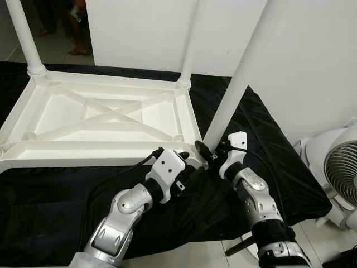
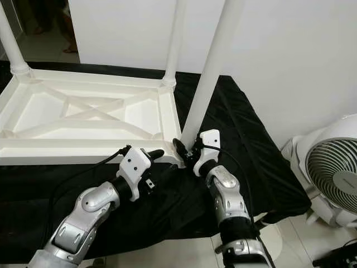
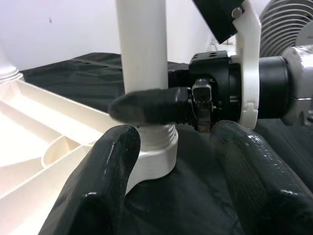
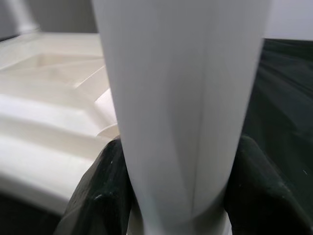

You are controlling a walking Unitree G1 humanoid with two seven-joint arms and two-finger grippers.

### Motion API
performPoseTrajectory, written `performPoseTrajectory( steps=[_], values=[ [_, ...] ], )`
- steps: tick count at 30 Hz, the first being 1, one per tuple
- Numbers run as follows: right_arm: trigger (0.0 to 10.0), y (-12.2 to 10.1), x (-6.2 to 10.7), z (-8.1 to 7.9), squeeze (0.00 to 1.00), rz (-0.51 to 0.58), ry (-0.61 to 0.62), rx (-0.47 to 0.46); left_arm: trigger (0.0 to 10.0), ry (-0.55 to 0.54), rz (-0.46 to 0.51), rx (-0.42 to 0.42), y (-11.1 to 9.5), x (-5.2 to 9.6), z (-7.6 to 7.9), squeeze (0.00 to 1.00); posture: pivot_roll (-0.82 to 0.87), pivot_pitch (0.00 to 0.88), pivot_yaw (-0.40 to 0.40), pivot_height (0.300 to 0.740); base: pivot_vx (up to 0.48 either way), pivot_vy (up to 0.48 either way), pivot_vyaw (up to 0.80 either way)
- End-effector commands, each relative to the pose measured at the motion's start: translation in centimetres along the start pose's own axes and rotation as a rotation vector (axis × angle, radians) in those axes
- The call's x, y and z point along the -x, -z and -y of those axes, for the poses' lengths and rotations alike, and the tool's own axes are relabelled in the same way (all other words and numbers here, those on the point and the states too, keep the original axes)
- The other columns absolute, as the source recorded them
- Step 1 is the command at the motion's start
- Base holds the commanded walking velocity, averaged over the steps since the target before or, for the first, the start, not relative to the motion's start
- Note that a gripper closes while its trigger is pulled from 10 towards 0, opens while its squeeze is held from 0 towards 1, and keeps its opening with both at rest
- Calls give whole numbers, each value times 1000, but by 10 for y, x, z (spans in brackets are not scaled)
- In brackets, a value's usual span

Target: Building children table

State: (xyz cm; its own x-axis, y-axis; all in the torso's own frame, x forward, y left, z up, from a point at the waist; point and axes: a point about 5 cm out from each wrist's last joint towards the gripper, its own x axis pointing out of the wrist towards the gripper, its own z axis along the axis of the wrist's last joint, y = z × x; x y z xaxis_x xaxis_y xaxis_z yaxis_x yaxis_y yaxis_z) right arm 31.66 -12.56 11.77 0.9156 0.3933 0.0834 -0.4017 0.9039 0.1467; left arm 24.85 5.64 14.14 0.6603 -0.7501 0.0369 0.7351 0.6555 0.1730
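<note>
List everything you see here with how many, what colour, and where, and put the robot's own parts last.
Table top: one, white, upside down on the black cloth, ribbed underside facing up.
Table legs: three, white, standing in corner sockets; far left, far right, near right.
Cloth: one, black, spread under the table.
Fan: one, white, on the floor at the right edge.
Wall: white, behind and to the right.
Person: one, feet and lower legs at the far left.
Left gripper: black jaws open, at the near right socket.
Right gripper: black jaws closed around the near right leg's base.
</note>
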Motion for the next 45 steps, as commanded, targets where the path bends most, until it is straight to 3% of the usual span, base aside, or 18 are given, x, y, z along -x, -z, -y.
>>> performPoseTrajectory(
  steps=[1,6,10,14,15,16,17,24,25,28,29,36,45],
  values=[
    [10000,-8,3,1,0,72,139,-150,10000,0,-10,45,7,0,2,0,131,0,-123,740,0,0,0],
    [10000,-9,7,-14,0,94,257,-119,10000,-4,-31,53,14,2,4,0,124,0,-127,740,0,0,0],
    [10000,-12,7,-27,0,94,238,-84,10000,-6,-29,49,14,1,4,0,124,0,-130,740,0,0,0],
    [10000,-15,7,-27,0,90,241,-87,10000,-8,-27,46,13,1,4,0,125,0,-134,740,0,0,0],
    [10000,-15,7,-25,133,82,241,-88,10000,-9,-27,44,13,0,3,0,128,0,-136,740,0,0,0],
    [10000,-15,7,-25,133,82,241,-88,10000,-9,-27,44,13,0,3,0,128,0,-136,740,0,0,0],
    [10000,-15,7,-26,1000,79,224,-88,10000,-10,-26,39,12,0,3,0,129,0,-137,740,0,0,0],
    [10000,-18,7,-28,1000,74,162,-79,10000,-13,-21,33,11,0,2,0,132,0,-139,740,0,0,0],
    [10000,-21,9,-21,1000,52,102,-45,10000,-17,-17,25,10,0,0,0,137,0,-140,740,0,0,0],
    [10000,-22,9,-16,1000,41,84,-34,10000,-18,-16,22,10,0,-1,0,137,0,-140,740,0,0,0],
    [10000,-22,9,-11,0,24,61,-11,10000,-18,-15,19,10,0,-2,0,134,0,-137,740,0,0,0],
    [10000,-26,3,19,0,-50,-175,142,10000,-10,-12,9,8,-1,-2,0,132,0,-128,740,0,0,0],
    [10000,-24,-14,26,0,-105,-291,225,10000,-7,-10,-10,6,-3,-4,0,152,0,-132,740,0,0,0]
  ],
)
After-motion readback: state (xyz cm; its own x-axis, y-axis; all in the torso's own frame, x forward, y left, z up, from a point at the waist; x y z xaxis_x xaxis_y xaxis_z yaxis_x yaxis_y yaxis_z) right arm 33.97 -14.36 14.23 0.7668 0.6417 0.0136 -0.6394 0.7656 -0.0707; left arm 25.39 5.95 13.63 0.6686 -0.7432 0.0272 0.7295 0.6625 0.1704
